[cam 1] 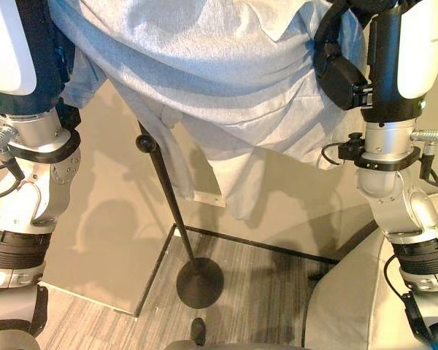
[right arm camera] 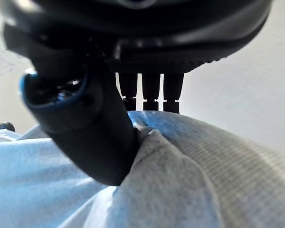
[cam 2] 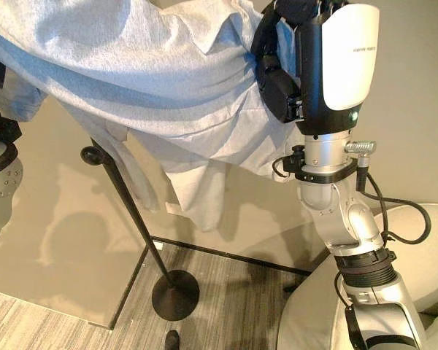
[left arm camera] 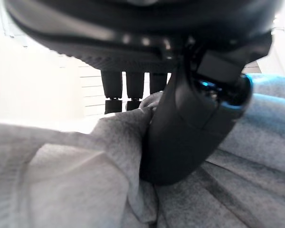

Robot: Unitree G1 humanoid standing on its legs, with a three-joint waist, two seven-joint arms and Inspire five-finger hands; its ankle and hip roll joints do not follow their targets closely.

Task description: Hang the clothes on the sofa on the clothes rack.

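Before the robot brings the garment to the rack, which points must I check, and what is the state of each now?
1. Left hand pinches the grey garment: ok.
2. Right hand pinches it too: ok.
3. Garment lifted and spread between both hands: ok.
4. Clothes rack stands upright on its round base, below the garment: ok.
5. Top of the rack visible for aiming: not ok, the cloth covers it.
6. Hanging hem free of the rack's knob: cannot tell.

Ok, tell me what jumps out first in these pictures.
A light grey shirt is stretched wide across the top of the head views, held up between both raised arms. The left hand and the right hand each pinch its cloth between thumb and fingers. Beneath the hanging cloth stands the black clothes rack, its pole leaning, with a round base on the floor, and the pale sofa sits lower right.
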